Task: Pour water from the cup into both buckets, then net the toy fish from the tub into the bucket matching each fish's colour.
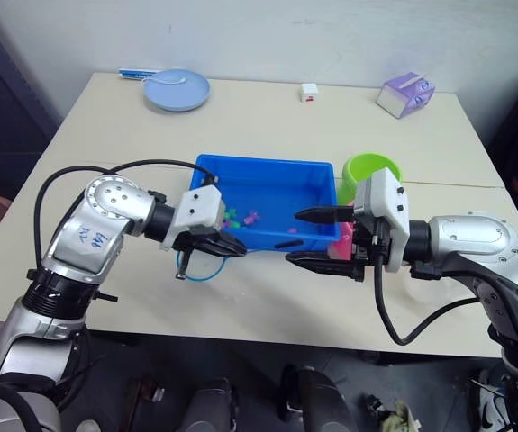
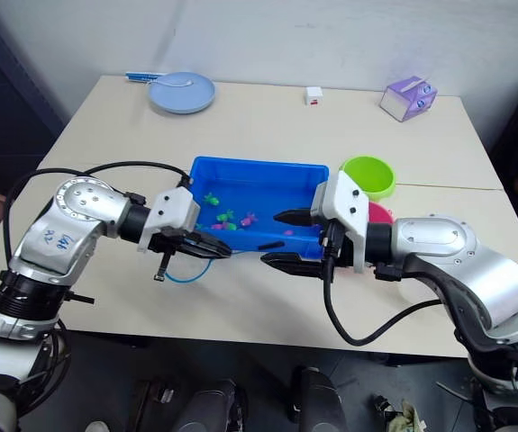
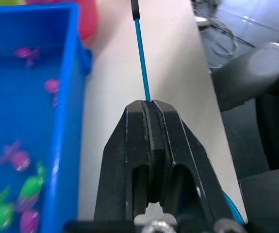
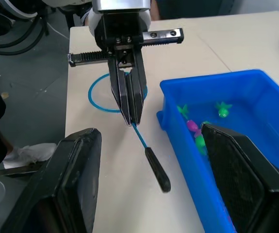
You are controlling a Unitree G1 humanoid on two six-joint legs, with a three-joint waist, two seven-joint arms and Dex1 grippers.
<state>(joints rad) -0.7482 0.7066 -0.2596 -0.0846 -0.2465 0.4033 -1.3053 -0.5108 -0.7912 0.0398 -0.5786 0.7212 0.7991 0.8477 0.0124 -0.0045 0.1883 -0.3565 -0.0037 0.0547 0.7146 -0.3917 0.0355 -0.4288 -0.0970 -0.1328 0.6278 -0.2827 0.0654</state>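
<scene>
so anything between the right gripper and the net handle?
Nothing visible. The right gripper is open, with the net handle held up in the air ahead of its jaws, beside the tub. The left gripper is shut on the blue stem further up, clear of the black grip.

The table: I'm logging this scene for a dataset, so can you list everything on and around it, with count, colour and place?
tub: one, bright blue, table centre, between the arms.
toy fish: several, pink and green, inside the tub.
green bucket: one, lime, beside the tub on the robot's right.
pink bucket: one, nearer than the green one, mostly hidden by the right arm.
net: one, light-blue hoop, blue shaft with a black end, near side of the tub.
plate: one, pale blue, far left of the table.
purple box: one, far right.
small white item: one, far edge, centre.
left pincer: shut on the net's shaft.
right pincer: open, by the tub's near right corner.
</scene>
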